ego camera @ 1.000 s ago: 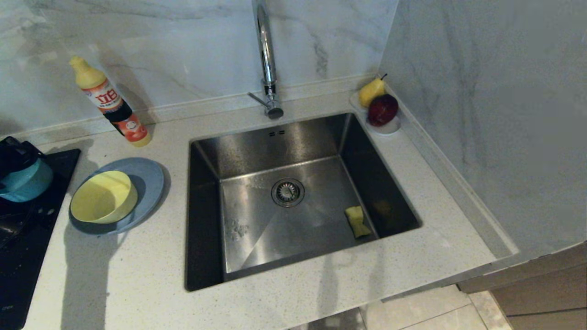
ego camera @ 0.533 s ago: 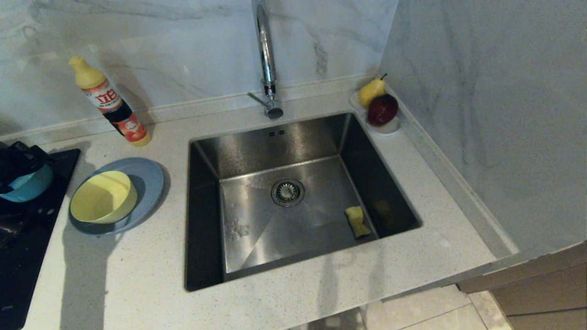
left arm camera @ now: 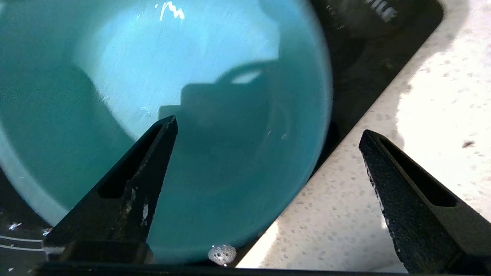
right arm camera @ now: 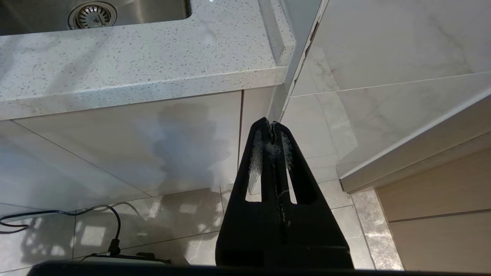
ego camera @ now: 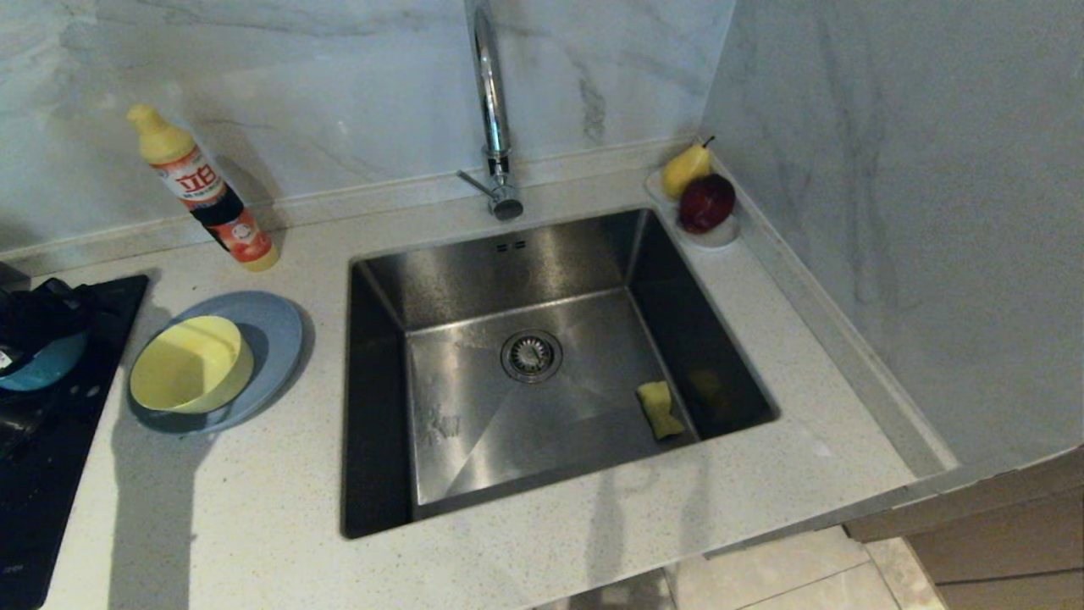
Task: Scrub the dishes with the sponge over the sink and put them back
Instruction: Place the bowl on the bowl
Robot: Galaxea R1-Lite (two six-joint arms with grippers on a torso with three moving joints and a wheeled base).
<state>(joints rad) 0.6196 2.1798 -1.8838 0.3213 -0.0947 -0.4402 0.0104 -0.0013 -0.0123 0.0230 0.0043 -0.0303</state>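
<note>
Left gripper (left arm camera: 268, 126) wide open over the teal-blue bowl (left arm camera: 161, 96), which sits on the black cooktop (ego camera: 51, 424) at the counter's left edge; one finger (left arm camera: 130, 184) over the bowl's inside, the other above the counter beside it, nothing gripped. Yellow bowl (ego camera: 190, 364) rests on the grey-blue plate (ego camera: 271, 339), between cooktop and sink (ego camera: 474, 407); sponge (ego camera: 659, 408) lies on the sink floor near its right wall. Right gripper (right arm camera: 272, 124) clenched empty, parked low below the counter's front edge.

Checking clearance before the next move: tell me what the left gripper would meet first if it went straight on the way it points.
Probably the teal-blue bowl: the open left gripper straddles its rim, one finger over the bowl, the other over the countertop. Depth is unclear.
</note>
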